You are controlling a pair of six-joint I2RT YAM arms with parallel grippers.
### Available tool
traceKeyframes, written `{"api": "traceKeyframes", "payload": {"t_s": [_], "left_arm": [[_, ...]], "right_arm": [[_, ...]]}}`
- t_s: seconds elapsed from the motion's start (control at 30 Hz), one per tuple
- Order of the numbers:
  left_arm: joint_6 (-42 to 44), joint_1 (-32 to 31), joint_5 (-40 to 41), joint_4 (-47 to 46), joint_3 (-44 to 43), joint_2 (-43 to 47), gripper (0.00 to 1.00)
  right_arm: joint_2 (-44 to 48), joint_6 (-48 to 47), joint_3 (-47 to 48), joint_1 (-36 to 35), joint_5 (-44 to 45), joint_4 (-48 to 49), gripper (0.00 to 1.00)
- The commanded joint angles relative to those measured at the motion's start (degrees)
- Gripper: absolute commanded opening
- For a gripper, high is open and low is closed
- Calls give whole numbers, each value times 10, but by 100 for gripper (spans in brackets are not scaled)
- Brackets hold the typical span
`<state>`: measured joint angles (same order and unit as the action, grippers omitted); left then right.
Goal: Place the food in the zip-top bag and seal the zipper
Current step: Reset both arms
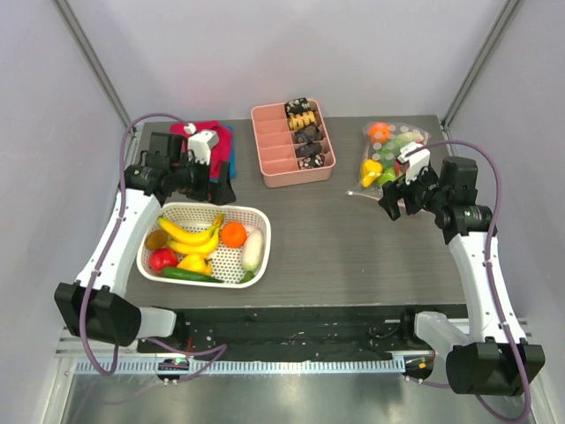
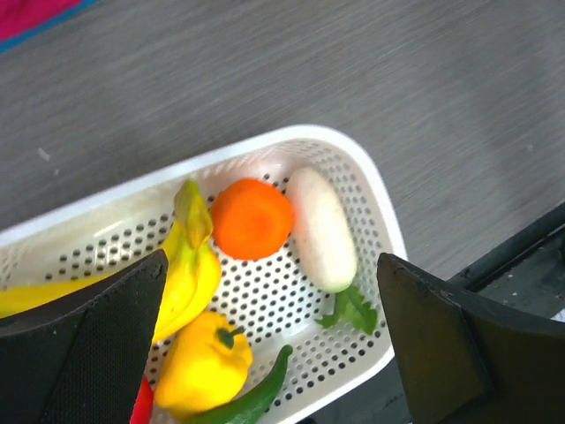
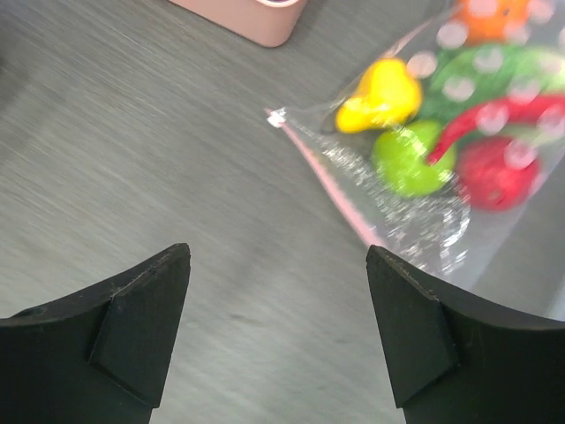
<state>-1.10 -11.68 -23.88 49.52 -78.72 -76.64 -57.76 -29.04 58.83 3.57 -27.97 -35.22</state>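
Note:
The clear dotted zip-top bag (image 1: 391, 157) lies flat at the back right of the table. Inside it are food pieces: a yellow pepper (image 3: 381, 95), a green apple (image 3: 408, 157), a red fruit (image 3: 496, 172), an orange (image 1: 380, 132) and green lettuce (image 3: 494, 71). Its pale-pink zipper (image 3: 331, 185) runs along the edge nearest my right gripper (image 3: 278, 291). That gripper is open and empty, just in front of the bag, over bare table. My left gripper (image 2: 272, 265) hovers open above the white mesh basket (image 2: 380, 221), which holds more food: an orange (image 2: 252, 218), a white radish (image 2: 320, 228), bananas, a yellow pepper and a green chili.
A pink compartment tray (image 1: 292, 144) with small dark and yellow cloth items stands at the back centre. Red and blue folded cloths (image 1: 221, 141) lie at the back left, behind the left arm. The basket (image 1: 205, 244) sits near the table's front-left edge.

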Motion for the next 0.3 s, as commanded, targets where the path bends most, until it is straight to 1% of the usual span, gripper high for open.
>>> {"api": "traceKeyframes", "payload": {"t_s": [0.0,0.1,0.27], "left_arm": [[6,7,64,-1,74,52,100],[8,7,105,-14,115,69,100],[38,7,148,-24,136,80,100]], "right_arm": [[12,188,9,-1,17,-26,86],[11,218,-5,-1,24,-25,86],[6,232,-15,-11,37,-22,86]]}}
